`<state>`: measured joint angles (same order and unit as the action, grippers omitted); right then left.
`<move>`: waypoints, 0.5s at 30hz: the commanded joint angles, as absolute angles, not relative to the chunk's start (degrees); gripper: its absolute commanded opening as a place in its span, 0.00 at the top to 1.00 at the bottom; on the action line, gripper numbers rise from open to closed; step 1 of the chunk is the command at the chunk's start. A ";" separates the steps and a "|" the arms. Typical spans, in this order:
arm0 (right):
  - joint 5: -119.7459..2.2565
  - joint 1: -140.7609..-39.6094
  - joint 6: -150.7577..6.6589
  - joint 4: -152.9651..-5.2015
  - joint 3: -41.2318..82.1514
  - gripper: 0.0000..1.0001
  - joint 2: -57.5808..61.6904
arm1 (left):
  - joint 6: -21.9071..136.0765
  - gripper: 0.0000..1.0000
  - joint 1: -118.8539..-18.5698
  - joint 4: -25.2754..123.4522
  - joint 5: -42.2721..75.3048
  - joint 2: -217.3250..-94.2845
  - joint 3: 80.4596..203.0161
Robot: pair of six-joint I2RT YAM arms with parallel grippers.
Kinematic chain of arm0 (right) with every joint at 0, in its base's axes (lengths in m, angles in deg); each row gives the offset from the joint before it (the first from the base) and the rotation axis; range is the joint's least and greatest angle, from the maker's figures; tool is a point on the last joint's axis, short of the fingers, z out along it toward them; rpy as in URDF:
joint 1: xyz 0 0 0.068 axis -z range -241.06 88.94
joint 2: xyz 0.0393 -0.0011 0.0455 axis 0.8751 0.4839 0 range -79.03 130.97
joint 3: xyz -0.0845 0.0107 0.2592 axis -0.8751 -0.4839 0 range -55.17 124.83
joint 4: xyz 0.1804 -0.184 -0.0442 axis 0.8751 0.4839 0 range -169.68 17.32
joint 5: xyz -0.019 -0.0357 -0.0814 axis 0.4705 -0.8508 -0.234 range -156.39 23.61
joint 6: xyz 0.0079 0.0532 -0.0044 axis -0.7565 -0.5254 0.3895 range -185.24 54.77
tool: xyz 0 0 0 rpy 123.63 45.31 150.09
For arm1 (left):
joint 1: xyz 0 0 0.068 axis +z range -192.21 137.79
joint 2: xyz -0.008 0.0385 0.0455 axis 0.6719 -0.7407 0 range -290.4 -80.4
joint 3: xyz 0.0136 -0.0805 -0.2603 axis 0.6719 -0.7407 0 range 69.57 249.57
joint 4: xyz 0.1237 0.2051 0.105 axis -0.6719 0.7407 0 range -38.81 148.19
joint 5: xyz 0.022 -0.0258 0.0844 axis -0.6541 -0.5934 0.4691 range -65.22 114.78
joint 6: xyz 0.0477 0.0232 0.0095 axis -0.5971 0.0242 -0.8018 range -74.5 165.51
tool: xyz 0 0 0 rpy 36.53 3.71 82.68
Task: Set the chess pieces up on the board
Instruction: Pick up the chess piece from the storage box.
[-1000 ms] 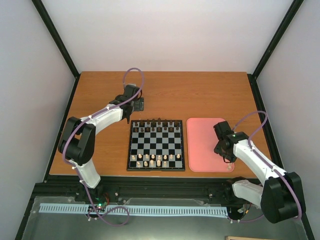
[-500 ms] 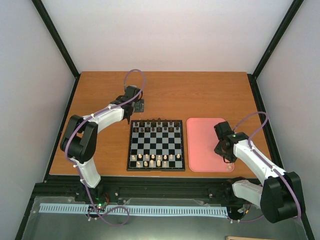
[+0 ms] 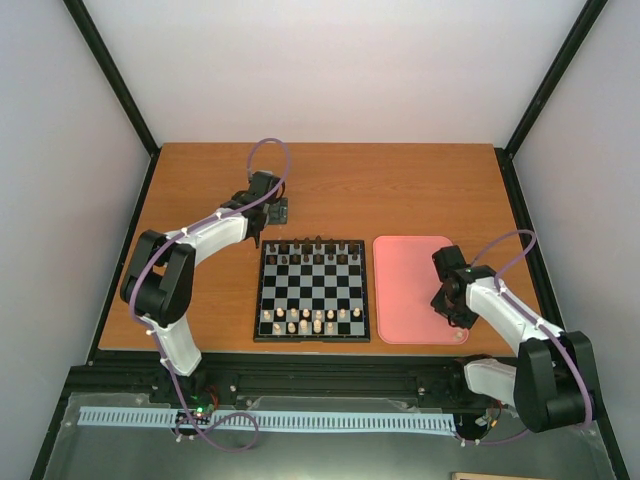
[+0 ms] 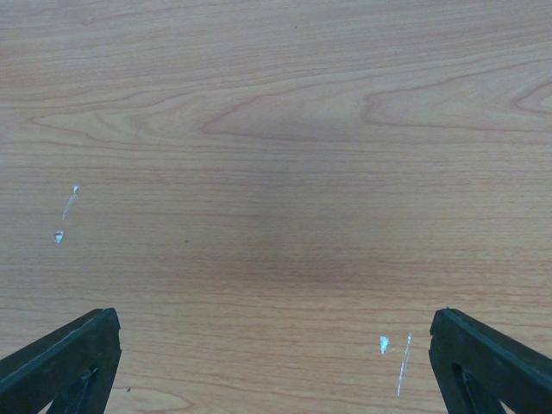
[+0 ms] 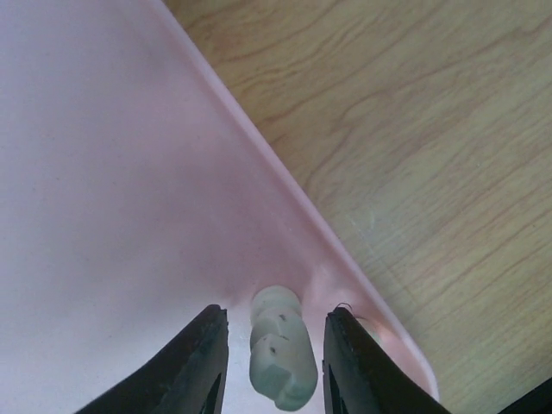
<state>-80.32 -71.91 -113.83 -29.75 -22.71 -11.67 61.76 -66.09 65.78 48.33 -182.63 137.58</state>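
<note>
Top external shows the worktop (image 3: 400, 190) with the board (image 3: 312, 290) at its middle. Pale chess pieces (image 3: 310, 320) fill its near rows and dark pieces (image 3: 315, 250) its far rows. The pink tray (image 3: 405, 280) lies just right of the board.

The left tool (image 3: 277, 210) hangs over bare wood beyond the board's far left corner, well apart from the tray. Its jaws are spread wide and hold nothing. The right tool (image 3: 454, 314) is down at the tray's near right corner, so the right arm is plainly the nearer one.

Right wrist view: one pale piece (image 5: 278, 345) appears to stand upright on the tray floor. It sits close to the rounded corner wall, directly between the two fingers (image 5: 207, 362). Its long axis runs along the fingers, not across them, so the jaws face its flanks. They stand part open with a sliver of gap on each side, and nothing is gripped yet. The board lies to the left of this piece.
</note>
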 commanded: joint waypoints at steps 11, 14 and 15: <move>-80.77 -71.34 -112.41 -31.90 -22.80 0.95 -14.30 | 61.13 0.00 -65.86 64.90 48.61 -180.91 138.66; -80.16 -71.34 -111.83 -31.81 -22.33 0.97 -16.02 | 61.06 0.00 -65.85 64.86 48.80 -180.98 138.73; -79.73 -71.42 -111.55 -31.84 -22.19 0.97 -16.93 | 61.04 0.00 -65.85 64.94 48.82 -180.96 138.74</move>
<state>-80.17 -71.78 -112.33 -31.52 -22.68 -13.93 61.76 -66.09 65.78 48.44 -182.55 137.58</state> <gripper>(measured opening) 0.132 0.998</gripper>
